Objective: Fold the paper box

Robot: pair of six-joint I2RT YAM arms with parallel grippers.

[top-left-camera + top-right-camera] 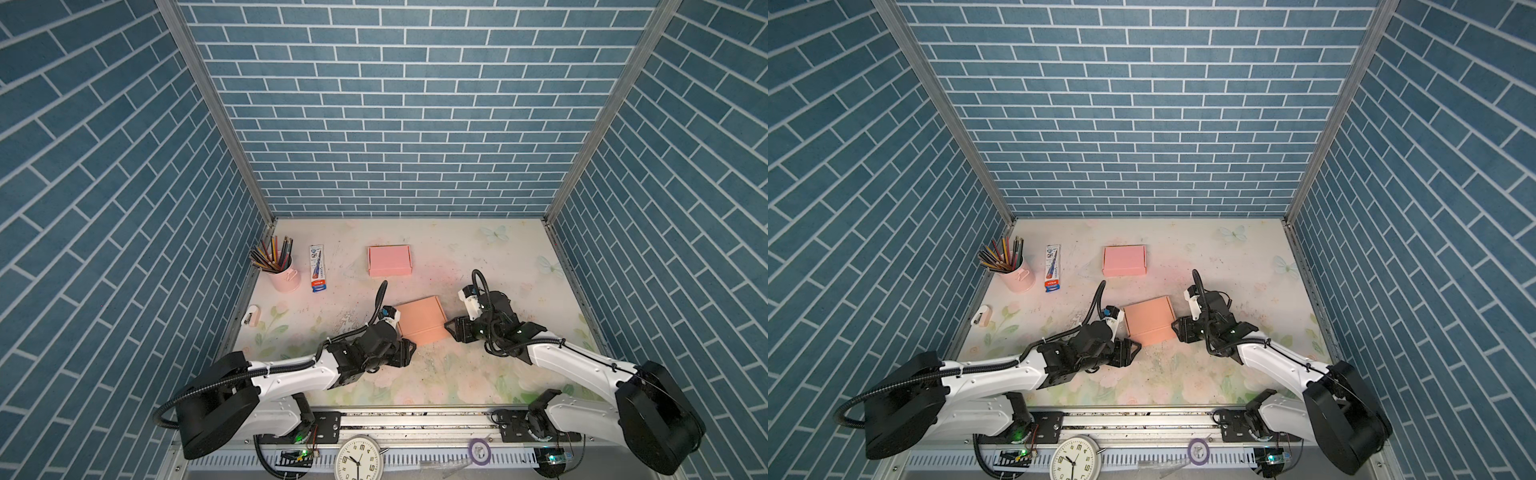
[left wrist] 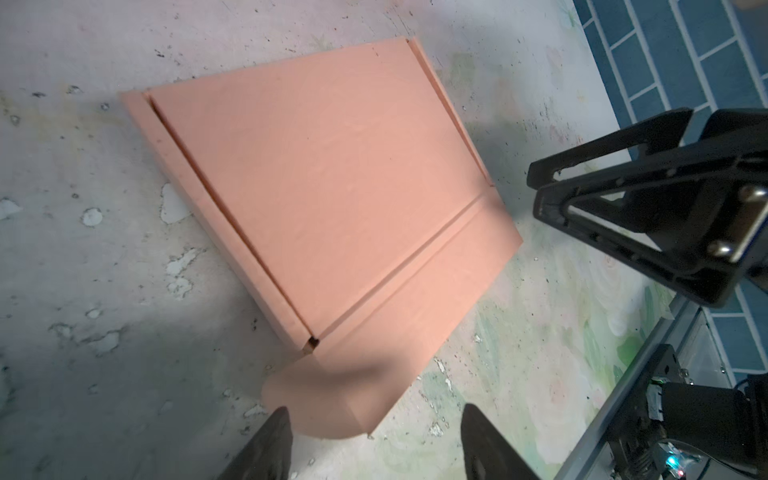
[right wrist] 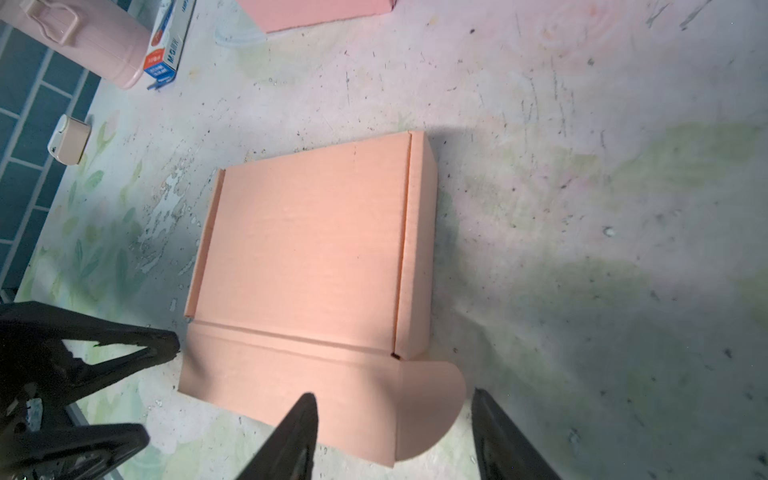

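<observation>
Standing well apart, the 2 black fingers of the left gripper hold nothing; a rounded ear flap of the salmon-orange cardboard box lies between their tips. The right gripper is also spread wide and empty, straddling a rounded ear at its end of the box. The box lies flat on the floral-print table between both grippers, lid down, front strip folded out. A pink closed paper box sits farther back.
</observation>
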